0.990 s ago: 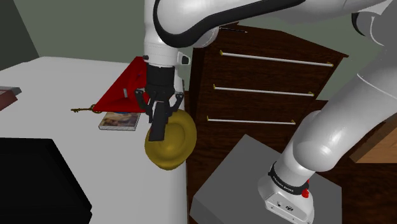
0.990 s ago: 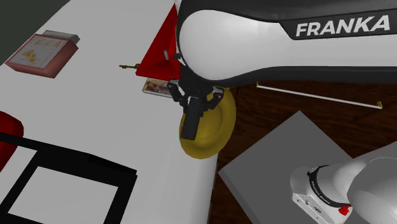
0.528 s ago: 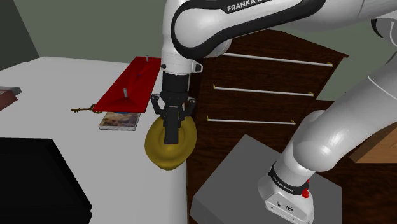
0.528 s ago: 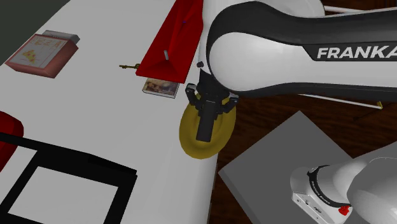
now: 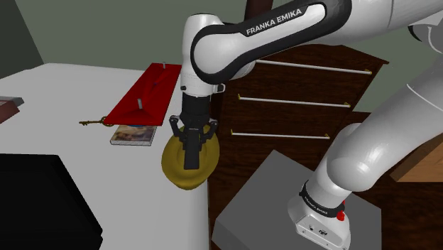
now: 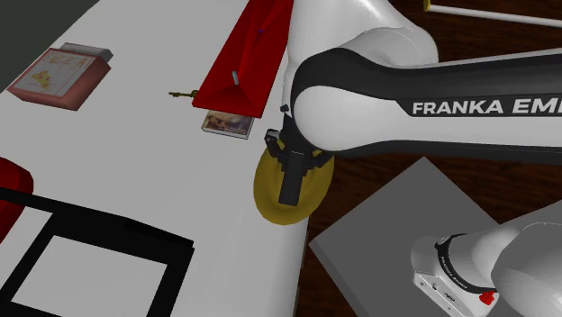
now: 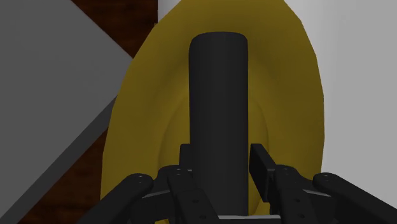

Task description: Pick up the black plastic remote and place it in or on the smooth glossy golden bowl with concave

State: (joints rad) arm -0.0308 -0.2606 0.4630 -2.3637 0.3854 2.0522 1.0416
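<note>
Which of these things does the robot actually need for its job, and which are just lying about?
In the job: black remote, gripper clasping it, golden bowl.
Lying about: red tray, small key, picture card, reddish book, wooden dresser.

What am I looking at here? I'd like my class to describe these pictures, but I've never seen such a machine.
It is a simulated white robot arm on a grey box stand. Two pictures look down from cameras placed around it. The third comes from a camera on its hand. Its black gripper clasps a black remote above a golden bowl at the white table's edge. A red tray, a small key and a booklet lie nearby.
</note>
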